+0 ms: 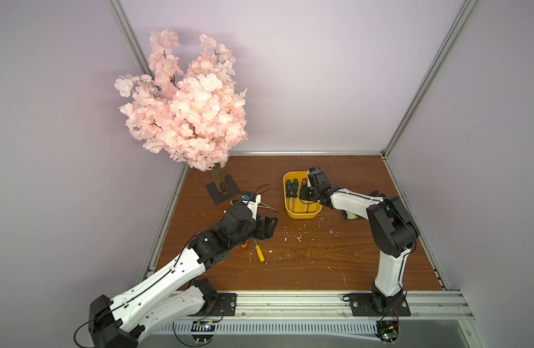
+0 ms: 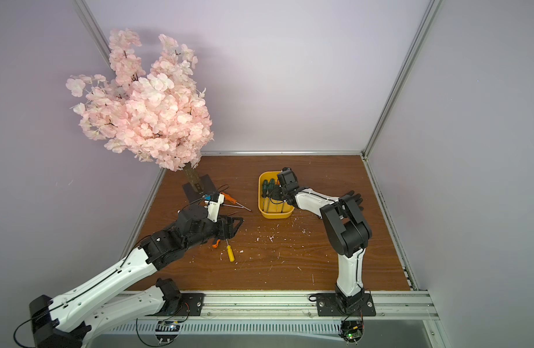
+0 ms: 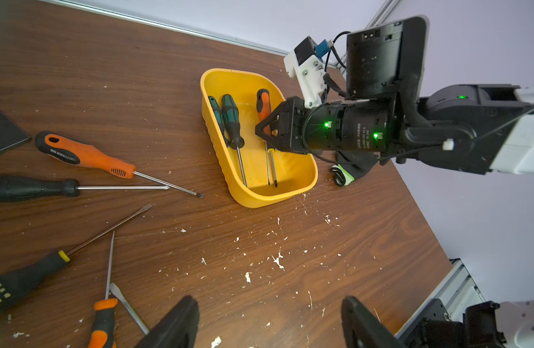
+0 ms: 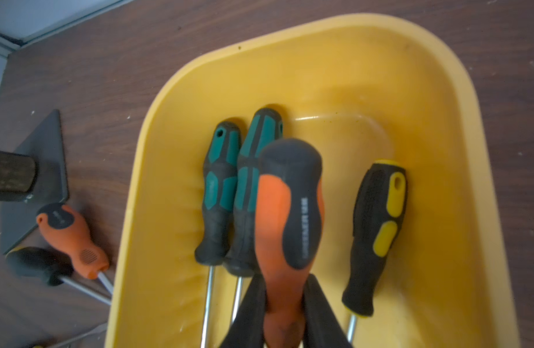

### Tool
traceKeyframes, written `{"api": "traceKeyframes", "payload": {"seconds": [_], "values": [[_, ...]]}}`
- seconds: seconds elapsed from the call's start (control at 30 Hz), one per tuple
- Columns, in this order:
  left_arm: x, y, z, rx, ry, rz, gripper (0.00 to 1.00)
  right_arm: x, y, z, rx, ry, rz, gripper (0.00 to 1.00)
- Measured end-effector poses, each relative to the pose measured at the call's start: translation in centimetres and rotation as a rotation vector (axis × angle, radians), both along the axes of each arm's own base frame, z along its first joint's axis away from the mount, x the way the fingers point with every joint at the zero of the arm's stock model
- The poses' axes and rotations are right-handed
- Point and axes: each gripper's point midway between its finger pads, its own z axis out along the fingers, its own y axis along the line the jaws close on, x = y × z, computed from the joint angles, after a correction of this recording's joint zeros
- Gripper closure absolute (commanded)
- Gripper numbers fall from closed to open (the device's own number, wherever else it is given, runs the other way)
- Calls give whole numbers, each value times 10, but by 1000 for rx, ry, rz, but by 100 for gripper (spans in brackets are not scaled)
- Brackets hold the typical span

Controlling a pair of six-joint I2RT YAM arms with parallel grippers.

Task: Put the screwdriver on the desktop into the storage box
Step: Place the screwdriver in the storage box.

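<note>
The shallow bright yellow plastic storage box (image 1: pixel 303 214) (image 2: pixel 276 214) (image 3: pixel 259 197) (image 4: pixel 157 126) sits right of centre in both top views on the brown wood-grain desktop (image 1: pixel 320 265). In the right wrist view, two green-and-black handled screwdrivers (image 4: pixel 222 192) lie inside it at centre frame, side by side and touching. A black-and-yellow handled screwdriver (image 4: pixel 377 235) lies to their right, apart from them. The right gripper (image 4: pixel 285 319) (image 3: pixel 267 132) is clamped narrowly on the lower handle of an orange-and-black handled screwdriver (image 4: pixel 290 211). That handle is raised over the box's floor, between the green pair and the yellow one. I cannot tell whether its tip touches the floor.

The left gripper (image 3: pixel 268 325), at the bottom edge of the left wrist view, has its jaws spread wide with nothing between them. At the left of that view, several screwdrivers lie loose on the desktop outside the box:
- a second orange-and-black screwdriver (image 3: pixel 88 155), whose shaft crosses that of an all-black handled screwdriver (image 3: pixel 30 188)
- a black screwdriver with a yellow collar (image 3: pixel 24 280)
- an orange-handled one (image 3: pixel 104 322) at the lower edge

In a top view, a yellow-handled screwdriver (image 1: pixel 260 253) lies just below the left gripper.
</note>
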Motion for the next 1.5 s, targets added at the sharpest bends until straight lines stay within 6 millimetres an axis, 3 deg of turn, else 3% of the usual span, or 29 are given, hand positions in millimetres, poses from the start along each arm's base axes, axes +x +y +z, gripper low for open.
{"api": "traceKeyframes", "payload": {"seconds": [0.2, 0.63, 1.07, 1.2, 1.5], "values": [[-2, 2, -9, 7, 19, 6, 22, 15, 5, -2, 12, -3, -12, 91], [-2, 3, -11, 7, 22, 12, 22, 22, 10, -18, 16, 34, -3, 63], [-1, 2, -17, 22, 36, 13, 22, 22, 14, -13, 26, 29, 21, 63], [1, 3, -19, 30, 38, 20, 22, 23, 15, 1, 29, 3, 32, 64], [7, 4, -32, 57, 71, 61, 25, 12, 13, 65, 36, -120, 108, 64]]}}
